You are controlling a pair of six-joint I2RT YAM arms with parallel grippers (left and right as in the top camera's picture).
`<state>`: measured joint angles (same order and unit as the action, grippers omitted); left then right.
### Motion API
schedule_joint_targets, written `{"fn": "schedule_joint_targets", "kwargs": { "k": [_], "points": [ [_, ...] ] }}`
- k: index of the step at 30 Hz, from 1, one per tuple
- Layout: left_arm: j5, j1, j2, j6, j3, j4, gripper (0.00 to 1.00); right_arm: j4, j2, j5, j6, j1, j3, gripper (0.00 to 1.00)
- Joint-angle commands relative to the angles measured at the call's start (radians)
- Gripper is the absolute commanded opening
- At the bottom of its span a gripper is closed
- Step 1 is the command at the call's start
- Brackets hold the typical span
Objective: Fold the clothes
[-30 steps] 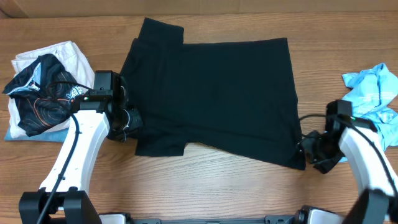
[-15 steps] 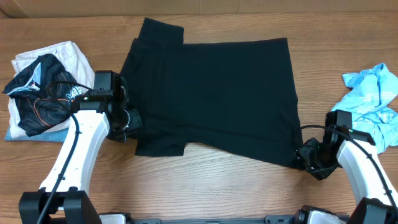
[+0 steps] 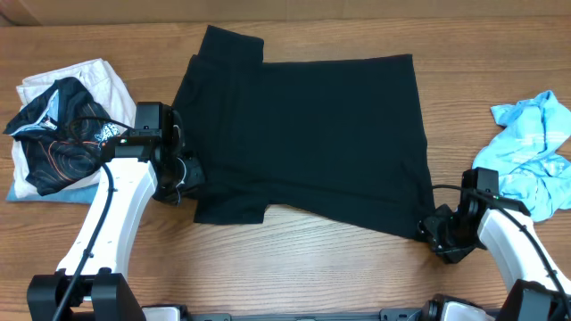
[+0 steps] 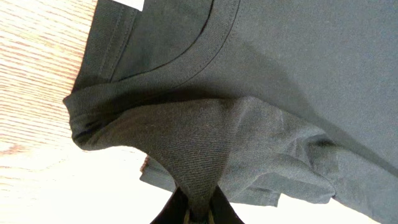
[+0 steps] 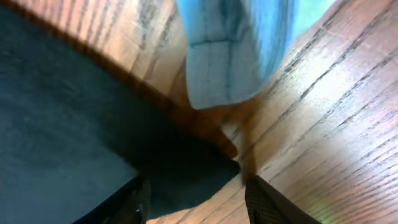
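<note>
At the far left of my overhead feed a cream-white garment (image 3: pixel 76 76) lies crumpled on the table (image 3: pixel 294 272), with a black jersey (image 3: pixel 49 134) printed in orange and white heaped on top of it. Just right of that pile, the left gripper (image 3: pixel 185 174) sits at the left edge of the black garment (image 3: pixel 312 134). My left wrist camera shows its jaws clenched on a pinch of that fabric, close to the ribbed neckline (image 4: pixel 205 55). The cloth is drawn into a tented fold that runs down between the fingers. The black garment itself lies spread across the middle of the table, mostly flat, with one sleeve pointing toward the far edge and the other toward me. At its near right corner I have the right gripper (image 3: pixel 439 234). Through the right wrist camera I see its jaws standing apart, released, with the corner of the black cloth lying between the two fingers (image 5: pixel 138 200) and not pinched. Near that corner, on bare wood, the light blue tee (image 3: pixel 535 147) rests bunched up at the table's right edge.
</note>
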<state>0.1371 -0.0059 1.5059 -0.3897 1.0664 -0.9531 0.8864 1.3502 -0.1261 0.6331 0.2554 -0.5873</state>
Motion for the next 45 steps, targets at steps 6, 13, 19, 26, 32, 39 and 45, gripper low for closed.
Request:
{"fn": "schedule_joint_targets", "kwargs": {
  "k": [6,13,19,26,32,39,45],
  "points": [
    [-0.014,0.006,0.004,0.017,-0.001,-0.007,0.08,-0.016,-0.005,-0.006,0.023,0.004,0.006,0.22],
    [-0.014,0.006,0.004,0.020,-0.001,-0.021,0.08,-0.037,-0.004,0.021,0.022,0.004,0.005,0.04],
    [-0.013,0.006,0.003,0.054,0.007,-0.066,0.04,-0.012,-0.005,0.039,-0.009,0.004,-0.024,0.04],
    [-0.028,0.008,-0.122,0.082,0.024,-0.144,0.04,0.118,-0.050,0.060,-0.037,0.004,-0.172,0.04],
    [-0.154,0.008,-0.279,-0.039,0.024,-0.210,0.04,0.194,-0.116,0.106,-0.094,0.004,-0.302,0.04],
    [-0.162,0.007,-0.327,-0.132,0.023,-0.129,0.04,0.203,-0.103,0.103,-0.200,0.004,-0.407,0.04],
    [-0.163,0.007,-0.229,-0.131,0.023,-0.012,0.04,0.109,-0.023,0.101,-0.282,0.001,-0.432,0.04]
  ]
}}
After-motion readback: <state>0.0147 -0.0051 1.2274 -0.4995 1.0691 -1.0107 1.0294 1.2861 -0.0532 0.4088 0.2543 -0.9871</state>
